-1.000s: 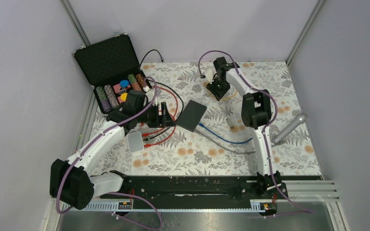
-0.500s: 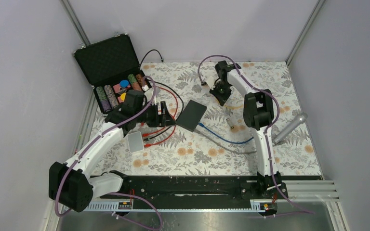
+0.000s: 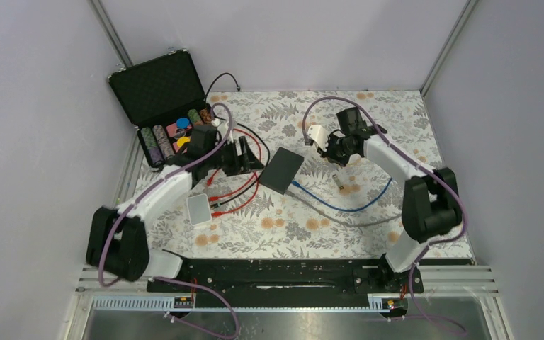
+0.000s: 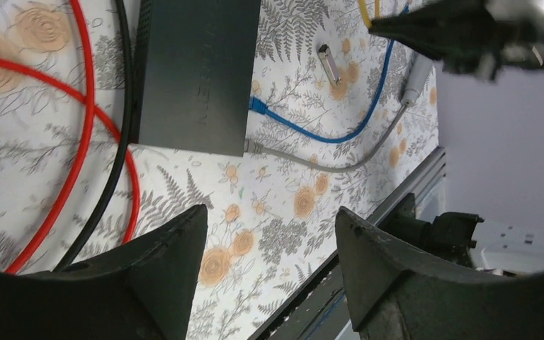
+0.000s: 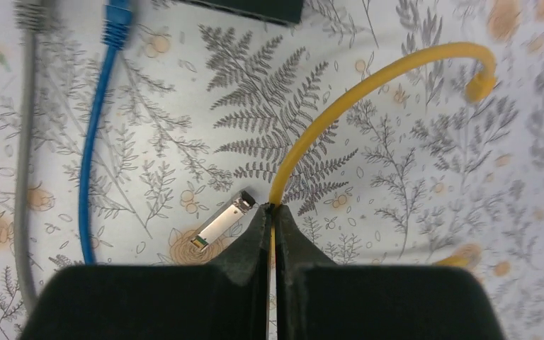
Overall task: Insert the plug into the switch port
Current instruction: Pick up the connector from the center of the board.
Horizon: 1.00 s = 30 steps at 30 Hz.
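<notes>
The switch is a flat dark box on the floral mat, also seen in the left wrist view and at the top edge of the right wrist view. A blue cable and a grey cable run into its right side. My right gripper is shut on a yellow cable, which arcs away to its free plug over the mat. From above, the right gripper sits just right of the switch. My left gripper is open and empty, left of the switch.
A silver transceiver module lies by the right fingertips. Red and black leads loop left of the switch, near a small white box. An open black case of poker chips stands at the back left.
My right gripper has shut on the yellow cable and come from the back of the mat toward the switch, the arm's elbow swinging out right. The left gripper moved back slightly.
</notes>
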Each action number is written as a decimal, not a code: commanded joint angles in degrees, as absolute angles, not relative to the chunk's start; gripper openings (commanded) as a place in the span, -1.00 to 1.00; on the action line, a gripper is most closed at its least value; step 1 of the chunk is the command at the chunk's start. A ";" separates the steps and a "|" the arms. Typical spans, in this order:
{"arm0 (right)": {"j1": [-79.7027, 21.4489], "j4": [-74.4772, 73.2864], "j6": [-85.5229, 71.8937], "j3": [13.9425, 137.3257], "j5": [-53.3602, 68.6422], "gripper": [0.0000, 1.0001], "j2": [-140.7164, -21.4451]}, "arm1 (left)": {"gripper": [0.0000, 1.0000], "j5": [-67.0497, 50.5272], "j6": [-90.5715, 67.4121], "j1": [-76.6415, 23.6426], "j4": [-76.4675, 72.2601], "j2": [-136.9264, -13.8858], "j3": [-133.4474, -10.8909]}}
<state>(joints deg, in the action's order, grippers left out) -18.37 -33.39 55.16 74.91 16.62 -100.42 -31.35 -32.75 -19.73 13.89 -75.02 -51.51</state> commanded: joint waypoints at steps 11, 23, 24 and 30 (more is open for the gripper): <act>-28.00 -7.29 60.32 53.05 22.44 -1.00 -85.85 | 0.45 -39.61 -49.42 -22.08 -20.43 -104.93 -65.65; -30.58 -0.58 60.29 47.93 20.65 -1.00 -83.39 | 0.17 -40.37 -47.21 -25.13 -16.26 -114.77 -72.95; -30.59 -0.60 60.36 48.02 20.53 -1.00 -83.41 | 0.14 -40.42 -47.04 -25.09 -16.37 -114.68 -72.76; -30.55 4.91 55.86 47.30 17.08 -1.00 -83.67 | -0.95 -42.09 -48.02 -25.18 -19.96 -113.02 -70.90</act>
